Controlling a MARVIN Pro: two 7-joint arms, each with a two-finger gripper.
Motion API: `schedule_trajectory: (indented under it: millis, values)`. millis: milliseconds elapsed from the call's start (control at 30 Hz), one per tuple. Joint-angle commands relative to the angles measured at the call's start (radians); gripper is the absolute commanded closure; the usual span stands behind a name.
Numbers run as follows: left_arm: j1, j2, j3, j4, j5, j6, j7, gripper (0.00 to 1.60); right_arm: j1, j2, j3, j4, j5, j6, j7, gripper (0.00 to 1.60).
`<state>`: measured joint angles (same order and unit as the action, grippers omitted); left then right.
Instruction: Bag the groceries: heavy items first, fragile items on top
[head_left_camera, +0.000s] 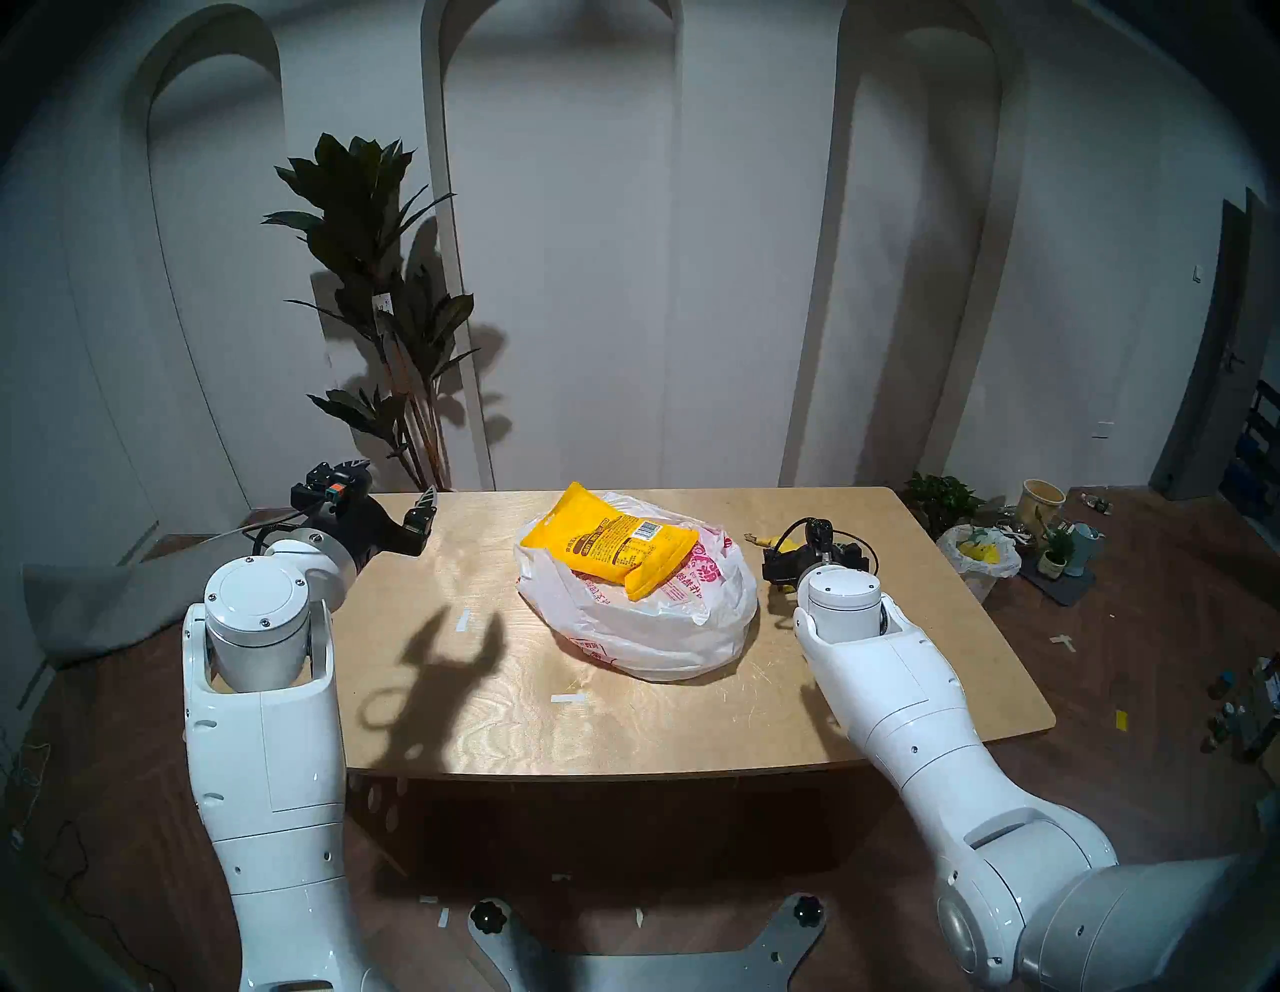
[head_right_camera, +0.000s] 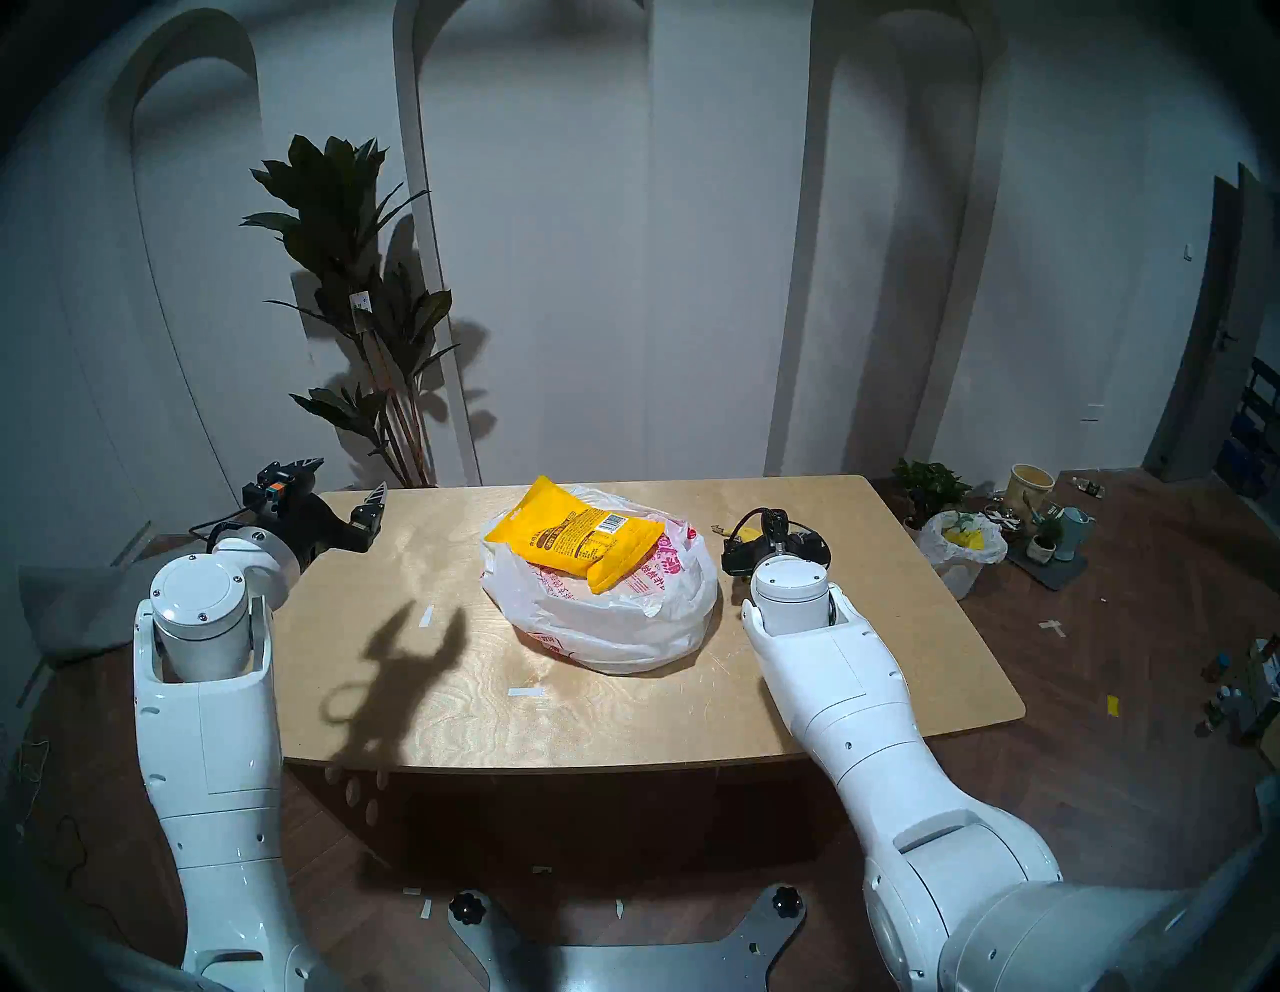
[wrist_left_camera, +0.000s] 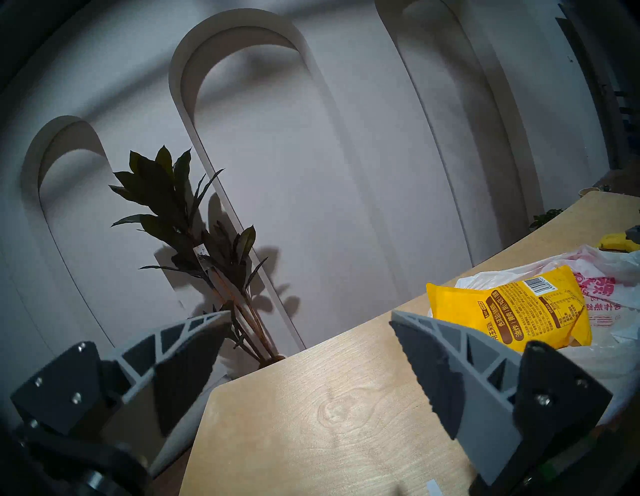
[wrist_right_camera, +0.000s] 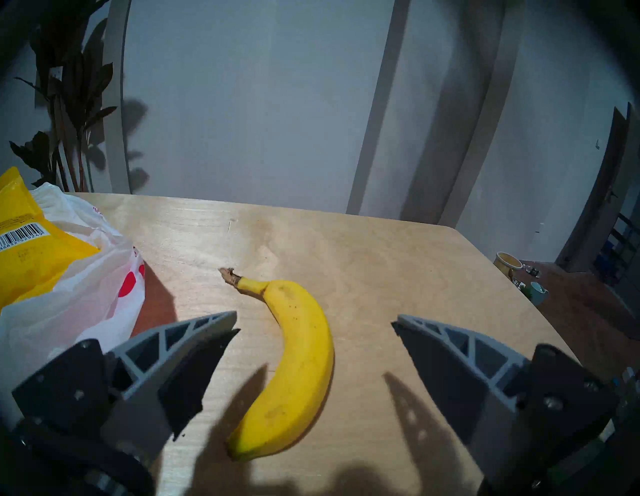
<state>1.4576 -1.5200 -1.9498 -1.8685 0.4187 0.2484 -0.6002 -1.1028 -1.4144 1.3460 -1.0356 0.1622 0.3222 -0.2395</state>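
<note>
Head view, banana (head_left_camera: 758, 539) mostly hidden behind right gripper (head_left_camera: 783, 554)

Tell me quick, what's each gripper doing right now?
Left gripper: open, empty, raised near the table's far left corner.
Right gripper: open, holding nothing, its fingers either side of the banana.

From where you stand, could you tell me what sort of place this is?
Probably a home-style room staged for robot trials: arched white wall panels, a tall potted plant, and a wooden table on wood flooring.
</note>
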Motion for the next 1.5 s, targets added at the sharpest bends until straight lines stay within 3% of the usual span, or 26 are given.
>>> schedule_trajectory:
  millis: [0,333,767,1100,1167,1233,1267,1300,1467]
  values:
    - [-0.034,0.013,0.009,-0.006,0.005,-0.003,0.002,0.0,0.112,-0.054,0.009,0.061,0.002,0.002,-0.011,0.0]
    - [-0.04,0.022,0.015,-0.004,0.012,0.005,0.004,0.0,0.186,-0.101,0.038,0.169,-0.007,0.006,-0.029,0.0]
    - [-0.057,0.032,0.018,0.015,0.03,0.016,0.01,0.0,0.308,-0.13,0.054,0.453,-0.011,-0.016,-0.049,0.0]
    - [-0.07,0.037,0.026,0.033,0.04,0.029,0.016,0.0,0.387,-0.138,0.054,0.644,-0.022,-0.085,-0.041,0.0]
    - [-0.071,0.038,0.026,0.035,0.042,0.031,0.018,0.0,0.4,-0.139,0.057,0.669,-0.022,-0.095,-0.039,0.8]
    - [-0.072,0.039,0.025,0.037,0.042,0.032,0.019,0.0,0.412,-0.138,0.059,0.696,-0.022,-0.11,-0.032,1.09]
    - [-0.073,0.04,0.024,0.039,0.042,0.033,0.02,0.0,0.417,-0.137,0.059,0.708,-0.022,-0.117,-0.029,1.4]
    - [-0.073,0.04,0.023,0.04,0.042,0.033,0.02,0.0,0.421,-0.137,0.06,0.717,-0.023,-0.123,-0.026,1.55]
    - [-0.075,0.042,0.021,0.043,0.04,0.034,0.023,0.0,0.447,-0.137,0.072,0.769,-0.017,-0.167,-0.015,1.6]
